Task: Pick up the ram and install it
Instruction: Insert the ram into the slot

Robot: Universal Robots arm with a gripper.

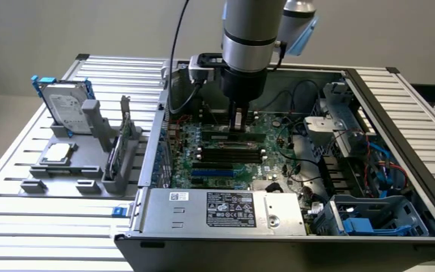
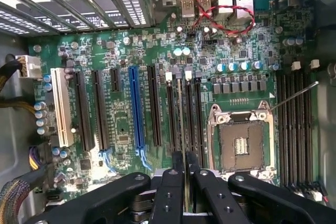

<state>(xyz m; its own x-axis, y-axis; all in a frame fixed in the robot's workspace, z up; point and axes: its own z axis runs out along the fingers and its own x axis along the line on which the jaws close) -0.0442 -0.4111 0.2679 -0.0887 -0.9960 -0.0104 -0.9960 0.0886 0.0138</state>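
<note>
Ram [image 2: 181,124] clamped between jaws.

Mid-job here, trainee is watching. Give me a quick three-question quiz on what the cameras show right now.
1. True or false: the tool is shut on the ram.
2. Where is the ram? A) in the grey holder outside the case, B) edge-on over the black motherboard slots.
3. Fill in: the CPU socket is ____ (empty/filled).

Key: 1 true; 2 B; 3 empty.
</note>
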